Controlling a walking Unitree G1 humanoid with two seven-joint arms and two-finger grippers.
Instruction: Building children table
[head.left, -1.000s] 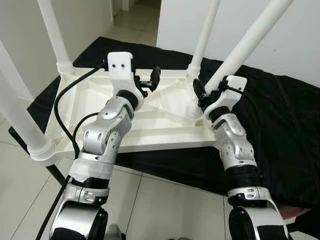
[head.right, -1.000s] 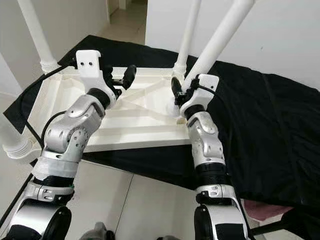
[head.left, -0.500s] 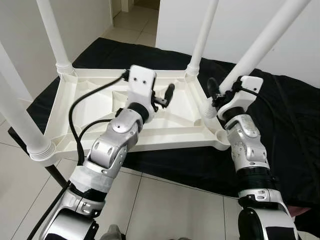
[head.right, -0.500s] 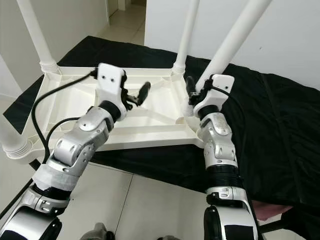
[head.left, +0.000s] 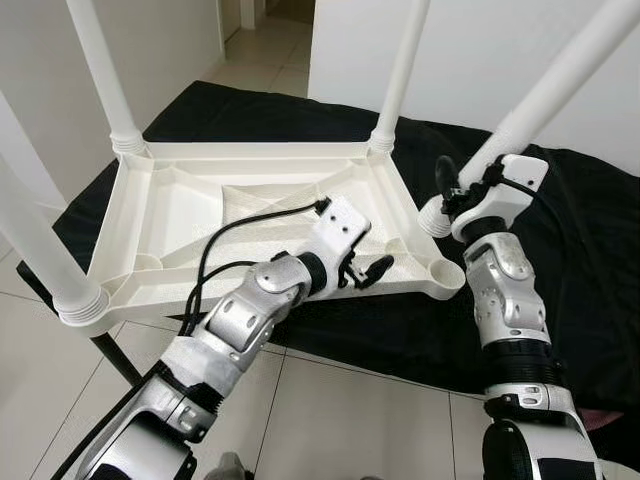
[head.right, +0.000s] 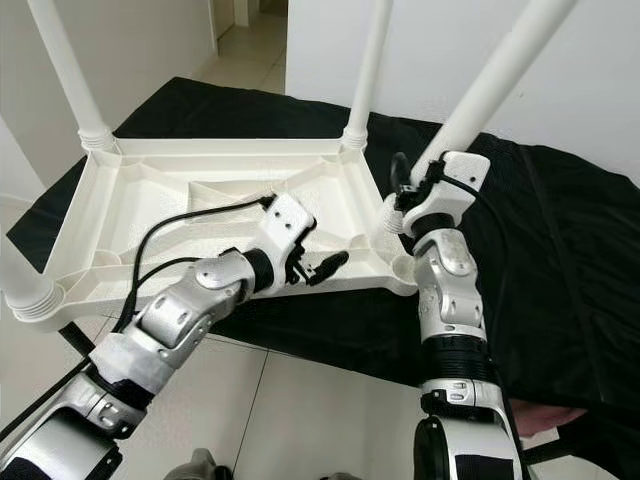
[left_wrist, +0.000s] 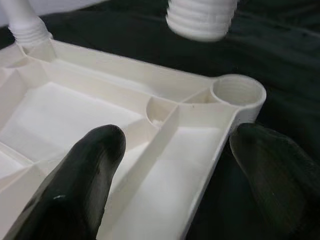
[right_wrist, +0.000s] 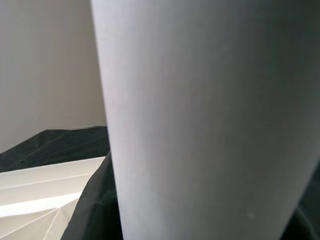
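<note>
The white plastic table top (head.left: 200, 215) lies upside down on a black cloth. Legs stand in its far left (head.left: 100, 70), far right (head.left: 400, 70) and near left (head.left: 35, 240) corners. The near right corner socket (head.left: 445, 275) is empty. My right gripper (head.left: 465, 185) is shut on the loose fourth leg (head.left: 560, 85), which leans up to the right. Its threaded end (left_wrist: 202, 17) hangs just above and beyond that socket (left_wrist: 238, 93). My left gripper (left_wrist: 177, 137) is open, straddling the table top's near rim beside the empty socket.
The black cloth (head.left: 580, 260) covers a low surface that extends to the right. White tiled floor (head.left: 330, 410) lies in front of it. White walls stand close behind, with a doorway at the far left. A black cable (head.left: 215, 250) runs along my left arm.
My left gripper has come from the far middle of the table top to its near rim by the empty corner. My right gripper has carried the loose leg's end to just above that socket.
</note>
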